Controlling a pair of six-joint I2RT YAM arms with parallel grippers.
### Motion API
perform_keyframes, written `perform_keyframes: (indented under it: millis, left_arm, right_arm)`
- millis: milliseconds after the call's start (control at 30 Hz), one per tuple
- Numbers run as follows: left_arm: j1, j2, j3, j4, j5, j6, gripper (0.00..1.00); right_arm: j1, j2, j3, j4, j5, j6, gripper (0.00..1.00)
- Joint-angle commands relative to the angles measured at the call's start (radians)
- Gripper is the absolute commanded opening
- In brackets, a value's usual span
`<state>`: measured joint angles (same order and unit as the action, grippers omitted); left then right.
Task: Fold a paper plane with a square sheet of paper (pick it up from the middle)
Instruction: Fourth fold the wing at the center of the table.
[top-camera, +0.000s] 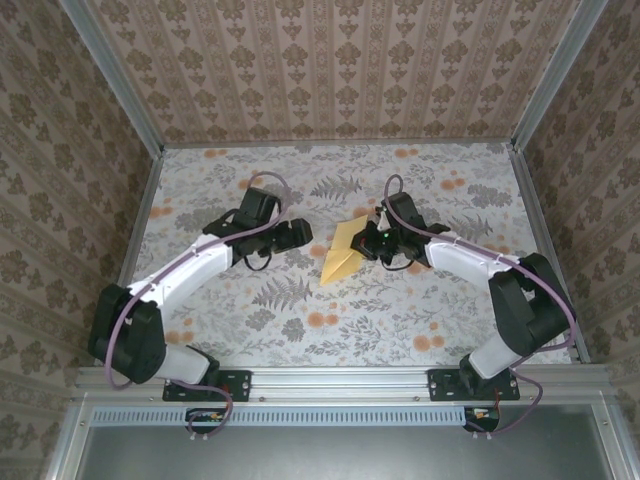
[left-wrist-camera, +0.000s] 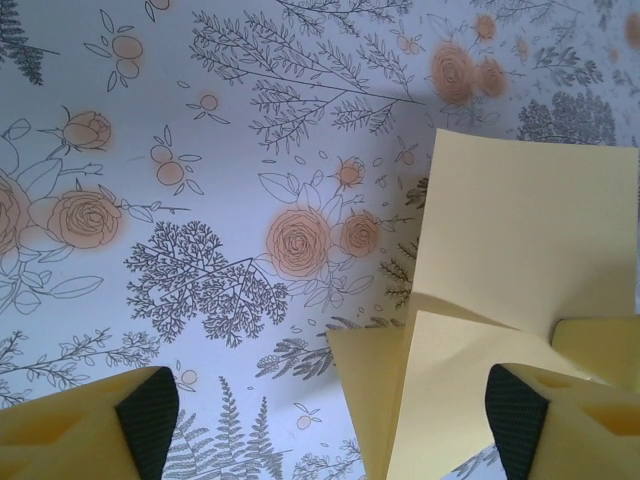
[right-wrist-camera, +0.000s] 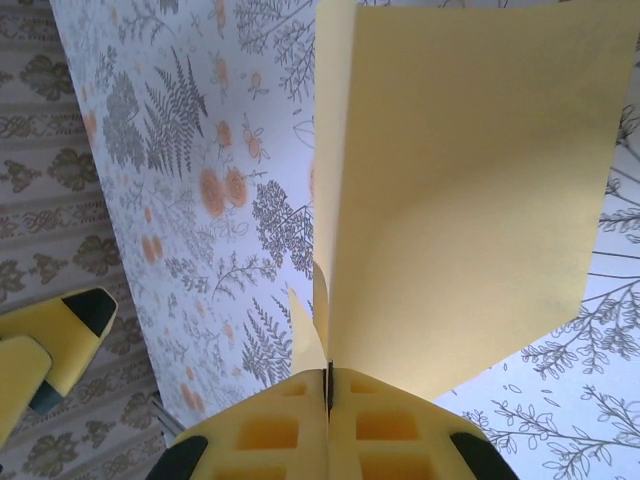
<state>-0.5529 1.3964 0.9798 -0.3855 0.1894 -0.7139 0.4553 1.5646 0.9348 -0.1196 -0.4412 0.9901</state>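
- Progress, going by looks: the sheet is no longer a flat square. It has only been partly folded, with a point at one end, so some main folds seem to remain. What's left is probably finishing those folds, sharpening the creases and evening out the wings. That's a guess, though, not something the views prove.
- The paper plane (top-camera: 340, 258) sits mid-worktop between the two arms, with its pointed end aimed toward the near-left and its wide end by the right arm.
- The right gripper (right-wrist-camera: 328, 385) has its fingers clenched tight on the plane's lower fold, with no gap between the pads. One big flap (right-wrist-camera: 460, 190) stands up on one side and a much narrower strip sits on the other, so the two sides look pretty lopsided.
- The left gripper (left-wrist-camera: 330, 425) is released, its fingers spread wide and gripping nothing. One finger (left-wrist-camera: 515, 420) hangs over the paper's near edge and the other (left-wrist-camera: 150, 420) is over bare floral print.
- The paper is plain yellow-orange with no print, thin and a bit bowed. The left wrist view shows overlapping layers with a crease running between them.
- It throws a soft shadow on the worktop (top-camera: 450, 320), so at least part of it looks lifted. It's not possible to tell whether the tip touches down.
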Motion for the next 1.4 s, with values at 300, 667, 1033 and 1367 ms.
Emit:
perform_keyframes:
  millis: [300, 667, 1033, 1367]
  left_arm:
    - [-0.087, 0.066, -0.026, 0.122, -0.019, 0.18, 0.99]
    - [-0.242, 0.124, -0.136, 0.362, -0.091, 0.383, 0.98]
    - [-0.316, 0.166, -0.24, 0.575, -0.101, 0.564, 0.81]
    - [-0.317, 0.253, -0.257, 0.675, -0.118, 0.636, 0.72]
  right_arm:
    - [0.051, 0.072, 0.083, -0.154, 0.167, 0.159, 0.01]
    - [0.053, 0.186, 0.129, -0.227, 0.171, 0.264, 0.0]
    - [0.049, 0.238, 0.19, -0.274, 0.121, 0.304, 0.0]
    - [0.045, 0.24, 0.205, -0.307, 0.096, 0.309, 0.01]
